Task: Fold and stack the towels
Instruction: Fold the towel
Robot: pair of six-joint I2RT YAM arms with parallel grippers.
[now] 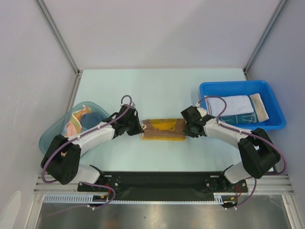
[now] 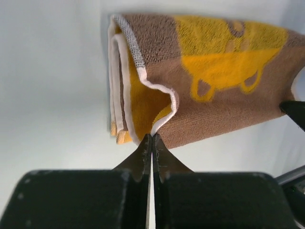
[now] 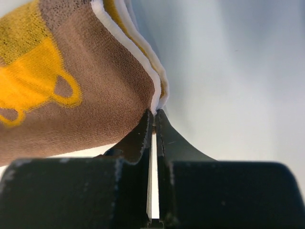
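The folded brown towel (image 1: 163, 130) lies on the surface (image 1: 157, 90), with the left end effector (image 2: 151, 138) and right end effector (image 3: 153, 114) each clamped on its hem. Such thin bites may slip or miss inner layers, undoing the fold.

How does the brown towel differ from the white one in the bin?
The brown towel lies on the table, a long strip with yellow print; the white towel sits in the blue bin, squarer. The left gripper and right gripper pinch the brown one's ends; the white one is untouched. Both are folded.
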